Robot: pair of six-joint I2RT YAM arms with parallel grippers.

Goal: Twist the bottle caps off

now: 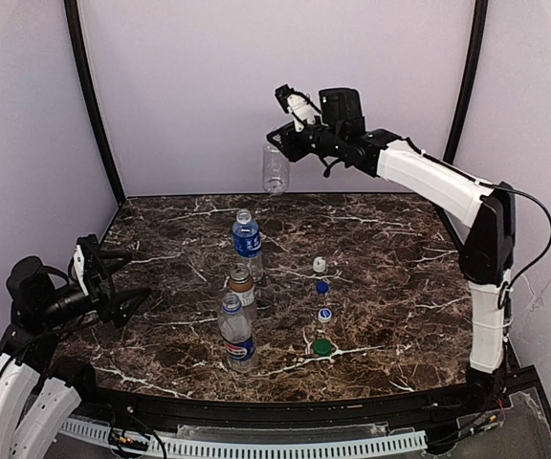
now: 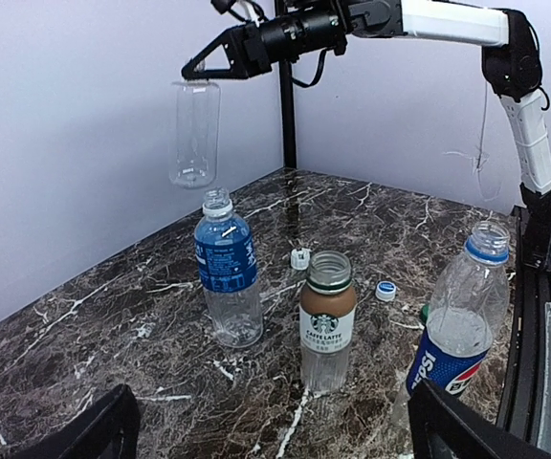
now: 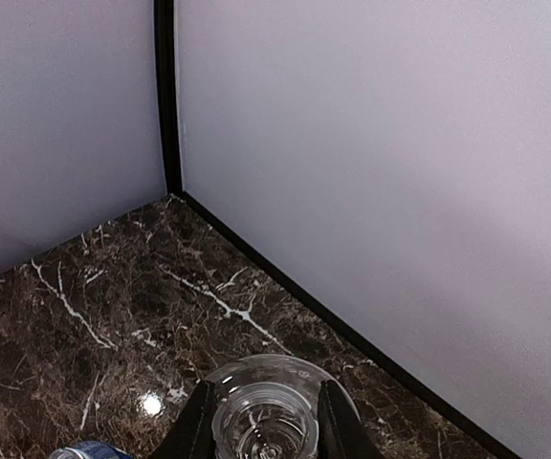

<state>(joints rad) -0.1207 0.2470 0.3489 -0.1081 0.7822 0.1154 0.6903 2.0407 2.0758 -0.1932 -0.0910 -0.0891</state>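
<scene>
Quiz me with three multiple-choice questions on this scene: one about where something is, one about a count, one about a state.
1. Where is the clear bottle?
A. Lying on its side
B. Held aloft in the right gripper
C. Standing upright, let go

2. How many loose caps lie on the table?
A. Two
B. Three
C. Four

3. How is the left gripper?
A. Open and empty
B. Shut on a cap
C. Shut on a bottle

Answers:
1 B: the right gripper clamps its neck and it hangs well above the table.
2 C: white cap, blue cap, blue-white cap and green cap sit in a row.
3 A: its fingers stand wide apart with nothing between them.
</scene>
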